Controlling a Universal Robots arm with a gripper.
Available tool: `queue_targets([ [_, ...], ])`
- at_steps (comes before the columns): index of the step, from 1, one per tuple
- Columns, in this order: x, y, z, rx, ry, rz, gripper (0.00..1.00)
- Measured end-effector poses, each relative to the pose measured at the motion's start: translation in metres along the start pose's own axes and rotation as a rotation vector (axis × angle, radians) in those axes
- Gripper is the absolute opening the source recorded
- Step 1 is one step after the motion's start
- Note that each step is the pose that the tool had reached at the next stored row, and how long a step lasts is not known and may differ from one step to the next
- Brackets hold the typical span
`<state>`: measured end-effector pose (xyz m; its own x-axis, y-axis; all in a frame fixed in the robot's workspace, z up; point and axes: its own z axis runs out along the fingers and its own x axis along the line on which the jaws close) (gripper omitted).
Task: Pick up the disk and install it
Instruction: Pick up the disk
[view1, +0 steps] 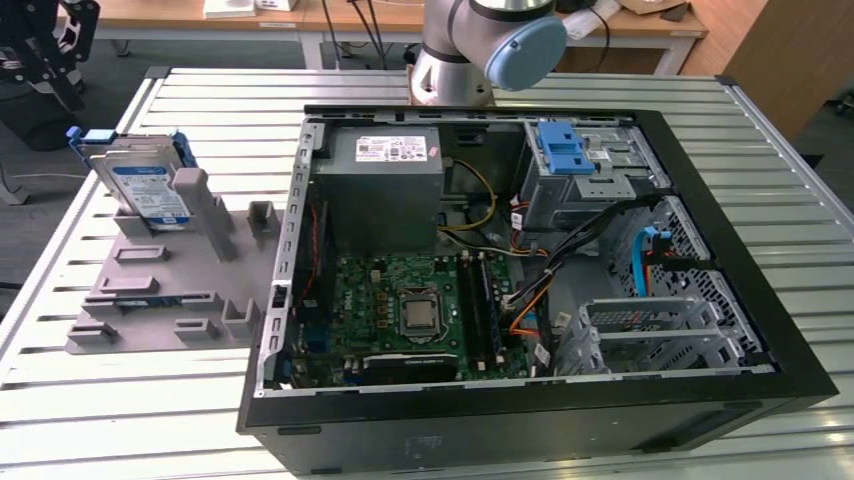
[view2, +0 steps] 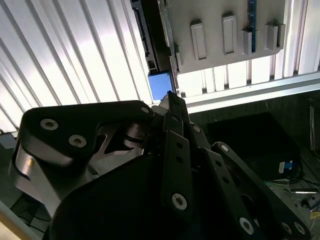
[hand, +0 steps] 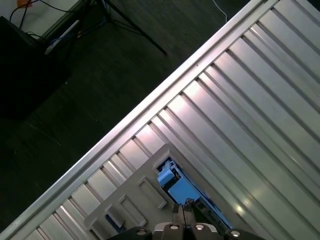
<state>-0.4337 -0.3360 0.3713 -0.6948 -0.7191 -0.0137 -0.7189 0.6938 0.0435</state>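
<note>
one disk (view1: 144, 190) is standing upright in one grey holder (view1: 160, 290) on the slatted desk (view1: 747, 150), at the exterior view's left, just beside one open computer case (view1: 747, 395). it is carrying a white-and-blue label, and the writing on it cannot be made out. one white sticker (view1: 395, 150) is sitting on the grey power supply (view1: 387, 205) at the case's far side. in the first wrist view the pincer (hand: 185, 214) is hanging over the disk's blue frame (hand: 182, 191), its fingers pressing together and gripping nothing.
</note>
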Motion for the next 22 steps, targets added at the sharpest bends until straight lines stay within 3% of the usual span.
queue_targets([
  [10,0.0000,0.0000,0.0000,-0.0006,0.0018,-0.043,0.11],
  [22,0.0000,0.0000,0.0000,-0.0006,0.0020,-0.046,0.11],
])
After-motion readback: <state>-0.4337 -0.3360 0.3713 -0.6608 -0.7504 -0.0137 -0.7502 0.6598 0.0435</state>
